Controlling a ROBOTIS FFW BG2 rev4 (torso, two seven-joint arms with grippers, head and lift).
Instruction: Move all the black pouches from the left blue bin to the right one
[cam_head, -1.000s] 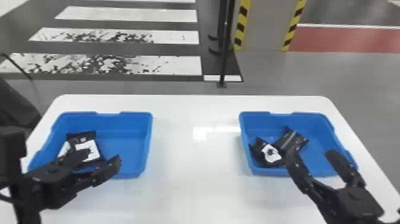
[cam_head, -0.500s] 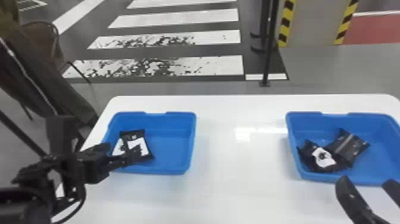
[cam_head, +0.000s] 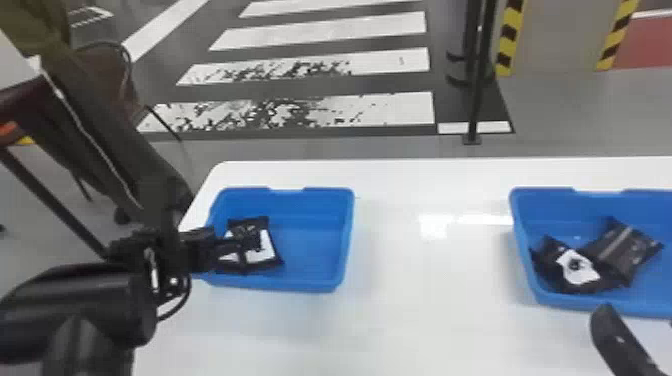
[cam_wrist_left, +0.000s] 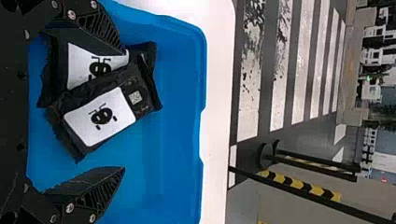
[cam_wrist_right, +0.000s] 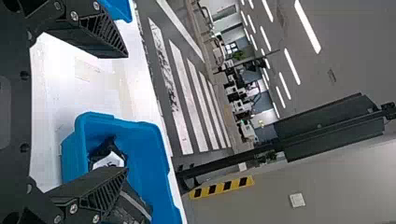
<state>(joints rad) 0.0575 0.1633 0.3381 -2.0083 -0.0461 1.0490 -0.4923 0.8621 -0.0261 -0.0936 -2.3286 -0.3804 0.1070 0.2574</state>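
Left side: I have the left gripper (cam_head: 250, 252) at the left blue bin (cam_head: 310, 250), reaching in over the two black pouches there. Its fingers are open, wide apart, with no grip on anything. In the left wrist view one finger cuts across the lower pouch (cam_wrist_left: 84, 60); the other is over bare bin floor, just beside the upper pouch (cam_wrist_left: 100, 114). Can't tell if either finger touches a pouch or the bin.

Those two overlap: the upper pouch is the one toward my right, lying partly on the lower pouch. Both have white labels up, each with a black figure; the upper one also shows a small square code. Pair sits in the left part of the bin, right part bare.

Right side: the right gripper (cam_head: 636, 316) is at the near side of the right blue bin (cam_head: 555, 217). Fingers open, nothing between them. That bin has two black pouches: a rumpled one with a white label (cam_head: 577, 270) in its left part, and a dark one with a grey stripe (cam_head: 625, 247) right up against it.

Both bins are upright on the white tabletop (cam_head: 425, 310), well apart, bare surface between. Past the tabletop's far edge I see floor with white painted stripes (cam_head: 325, 30), a thin black post (cam_head: 477, 90) and yellow-black hazard marking (cam_head: 510, 40).
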